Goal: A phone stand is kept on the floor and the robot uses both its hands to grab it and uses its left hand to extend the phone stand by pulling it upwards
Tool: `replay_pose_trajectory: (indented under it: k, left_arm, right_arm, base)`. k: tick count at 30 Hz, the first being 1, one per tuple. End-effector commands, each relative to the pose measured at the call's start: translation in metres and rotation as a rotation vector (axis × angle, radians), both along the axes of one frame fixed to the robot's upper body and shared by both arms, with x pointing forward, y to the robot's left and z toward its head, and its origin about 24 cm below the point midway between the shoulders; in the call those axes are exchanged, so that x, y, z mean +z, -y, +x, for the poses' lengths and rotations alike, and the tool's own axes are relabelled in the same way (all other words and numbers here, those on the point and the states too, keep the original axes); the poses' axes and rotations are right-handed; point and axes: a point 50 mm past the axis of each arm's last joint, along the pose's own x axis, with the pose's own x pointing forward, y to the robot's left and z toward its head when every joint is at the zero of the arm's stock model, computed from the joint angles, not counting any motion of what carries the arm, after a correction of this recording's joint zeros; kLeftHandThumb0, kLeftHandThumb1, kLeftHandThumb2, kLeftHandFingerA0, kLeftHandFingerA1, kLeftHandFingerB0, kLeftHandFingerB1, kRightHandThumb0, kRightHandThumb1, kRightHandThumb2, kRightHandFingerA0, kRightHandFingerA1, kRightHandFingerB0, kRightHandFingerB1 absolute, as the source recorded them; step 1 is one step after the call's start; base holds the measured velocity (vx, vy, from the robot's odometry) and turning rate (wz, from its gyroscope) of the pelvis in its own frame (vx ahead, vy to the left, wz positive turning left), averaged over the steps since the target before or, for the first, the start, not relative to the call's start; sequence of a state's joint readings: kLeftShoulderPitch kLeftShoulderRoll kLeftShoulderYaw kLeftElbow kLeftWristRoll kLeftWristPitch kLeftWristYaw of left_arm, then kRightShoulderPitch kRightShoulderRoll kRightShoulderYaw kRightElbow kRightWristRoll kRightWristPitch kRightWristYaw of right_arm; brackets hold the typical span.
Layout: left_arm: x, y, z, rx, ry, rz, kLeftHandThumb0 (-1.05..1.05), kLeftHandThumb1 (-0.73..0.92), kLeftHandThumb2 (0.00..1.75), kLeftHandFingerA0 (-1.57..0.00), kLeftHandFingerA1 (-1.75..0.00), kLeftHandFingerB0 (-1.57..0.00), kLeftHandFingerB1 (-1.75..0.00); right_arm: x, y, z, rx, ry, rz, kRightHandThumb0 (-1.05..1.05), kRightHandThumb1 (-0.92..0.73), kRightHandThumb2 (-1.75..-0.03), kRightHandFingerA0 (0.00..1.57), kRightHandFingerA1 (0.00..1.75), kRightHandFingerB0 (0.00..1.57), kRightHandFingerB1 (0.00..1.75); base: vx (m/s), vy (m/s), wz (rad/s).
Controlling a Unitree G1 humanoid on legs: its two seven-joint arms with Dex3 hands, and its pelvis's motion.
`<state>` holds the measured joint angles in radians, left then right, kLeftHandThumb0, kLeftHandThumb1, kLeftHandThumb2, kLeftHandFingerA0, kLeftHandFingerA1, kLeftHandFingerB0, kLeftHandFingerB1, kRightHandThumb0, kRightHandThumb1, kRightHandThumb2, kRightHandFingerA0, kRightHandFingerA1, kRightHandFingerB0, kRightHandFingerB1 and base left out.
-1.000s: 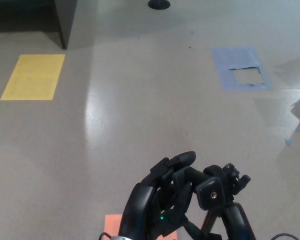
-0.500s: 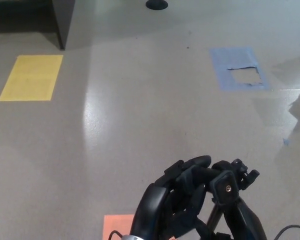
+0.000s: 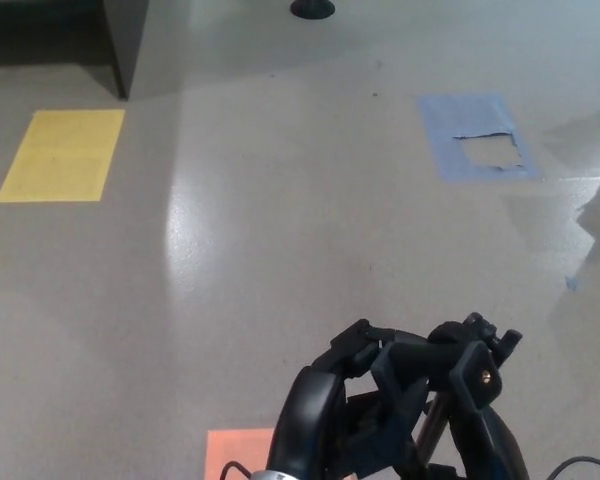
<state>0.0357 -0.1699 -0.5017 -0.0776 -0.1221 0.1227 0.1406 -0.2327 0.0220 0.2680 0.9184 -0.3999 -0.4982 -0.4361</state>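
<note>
The black phone stand (image 3: pixel 477 373) shows at the bottom of the head view, its top plate with a brass screw tilted towards the right. My left hand (image 3: pixel 365 400) comes up from the lower edge, and its fingers (image 3: pixel 380 352) curl round the stand's neck just left of the plate. Below the plate a rounded black part of my right hand (image 3: pixel 492 447) sits against the stand's pole. Its grip is hidden behind the plate and cut off by the frame edge. The stand's legs are out of sight.
An orange floor patch (image 3: pixel 238 452) lies just left of my left arm. Farther off are a yellow rectangle (image 3: pixel 60 155) at the left and a torn blue patch (image 3: pixel 477 136) at the right. A dark cabinet (image 3: pixel 126 45) and a black round base (image 3: pixel 313 9) stand at the back.
My left hand and the stand's top have moved to the right, the stand's top also a little higher in the picture. The top plate has turned more to the right. The camera has shifted slightly.
</note>
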Motion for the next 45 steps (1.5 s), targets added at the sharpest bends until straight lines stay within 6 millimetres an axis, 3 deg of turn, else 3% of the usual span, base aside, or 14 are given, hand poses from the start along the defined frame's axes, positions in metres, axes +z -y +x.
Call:
replay_pose_trajectory:
  k: [1,5,6,10,11,12,16,18,19,25,40,41,44,45]
  left_arm:
    - [0.052,0.058,-0.011,0.066,0.121,-0.146,-0.15,0.63,0.65,-1.02,-1.75,-0.77,-1.75]
    - [0.058,0.059,-0.011,0.065,0.14,-0.149,-0.09,0.63,0.67,-1.03,-1.75,-0.78,-1.75]
    - [0.102,0.069,-0.011,0.009,0.154,-0.361,0.57,0.92,0.98,-1.38,-1.75,-1.04,-1.75]
    - [0.107,0.07,-0.011,0.0,0.154,-0.381,0.57,0.92,0.98,-1.38,-1.75,-1.04,-1.75]
    - [0.168,0.079,-0.006,-0.084,0.269,-0.497,-0.25,0.5,0.87,-1.25,-1.49,-0.96,-1.34]
    - [0.2,0.083,-0.009,-0.143,0.323,-0.557,-0.15,0.55,0.78,-0.98,-1.75,-0.69,-1.75]
    - [0.21,0.085,-0.009,-0.162,0.332,-0.572,-0.15,0.55,0.78,-0.98,-1.75,-0.69,-1.75]
    - [0.266,0.095,-0.017,-0.237,0.435,-0.631,-0.17,0.46,0.82,-1.07,-1.75,-0.81,-1.75]
    - [0.28,0.098,-0.02,-0.25,0.467,-0.646,-0.17,0.45,0.83,-1.05,-1.75,-0.8,-1.75]
    - [0.343,0.101,-0.019,-0.32,0.546,-0.704,-0.18,0.46,0.84,-0.98,-1.75,-0.7,-1.75]
    - [0.396,0.096,-0.008,-0.249,0.64,-0.645,-0.22,0.52,0.78,-0.99,-1.75,-0.75,-1.47]
    - [0.398,0.094,-0.008,-0.243,0.656,-0.638,-0.2,0.49,0.82,-0.99,-1.75,-0.73,-1.74]
    - [0.403,0.092,-0.007,-0.239,0.677,-0.63,-0.18,0.43,0.93,-1.0,-1.75,-0.74,-1.75]
    - [0.407,0.091,-0.006,-0.239,0.682,-0.608,-0.2,0.44,0.92,-1.01,-1.75,-0.74,-1.75]
  right_arm:
    - [-0.003,0.008,0.003,-0.064,-0.026,0.103,-1.02,-0.6,-1.1,0.95,1.1,0.7,1.01]
    - [-0.003,0.009,0.003,-0.067,-0.024,0.107,-1.02,-0.6,-1.1,0.95,1.1,0.7,1.01]
    - [-0.002,0.009,0.005,-0.071,-0.023,0.109,-1.02,-0.6,-1.1,0.95,1.1,0.7,1.01]
    - [-0.002,0.01,0.005,-0.073,-0.023,0.111,-1.02,-0.6,-1.1,0.95,1.1,0.7,1.01]
    - [0.0,0.015,0.005,-0.078,0.005,0.111,-1.05,-0.57,-1.13,0.66,1.0,0.53,0.97]
    - [0.0,0.018,0.005,-0.092,-0.003,0.102,-1.05,-0.8,-0.68,0.44,1.14,0.37,1.15]
    - [-0.003,0.019,0.005,-0.109,-0.033,0.089,-1.05,-0.8,-0.68,0.44,1.14,0.37,1.15]
    - [-0.006,0.02,0.004,-0.131,-0.052,0.149,-1.05,-0.77,-0.68,0.74,1.17,0.55,1.1]
    - [-0.004,0.019,0.005,-0.131,-0.043,0.156,-1.04,-0.56,-1.16,1.04,1.13,0.69,1.06]
    - [-0.004,0.015,0.007,-0.162,-0.039,0.15,-1.05,-0.56,-0.99,1.25,1.26,1.19,1.21]
    - [-0.008,0.021,0.003,-0.169,-0.066,0.206,-1.05,-0.82,-0.68,1.22,1.19,0.88,1.12]
    - [-0.008,0.021,0.003,-0.172,-0.066,0.206,-1.05,-0.58,-1.14,1.39,1.3,0.78,1.03]
    - [-0.008,0.022,0.003,-0.178,-0.067,0.207,-1.0,-0.56,-1.12,1.31,1.25,0.74,1.01]
    - [-0.008,0.022,0.003,-0.178,-0.064,0.201,-1.05,-0.81,-0.68,1.27,1.2,0.77,1.15]
  base:
    - [0.0,0.0,0.0]
    - [0.0,0.0,0.0]
    - [0.0,0.0,0.0]
    - [0.0,0.0,0.0]
    - [0.0,0.0,0.0]
    - [0.0,0.0,0.0]
    - [0.0,0.0,0.0]
    - [0.0,0.0,0.0]
    - [0.0,0.0,0.0]
    - [0.0,0.0,0.0]
    - [0.0,0.0,0.0]
    - [0.0,0.0,0.0]
    - [0.0,0.0,0.0]
    - [0.0,0.0,0.0]
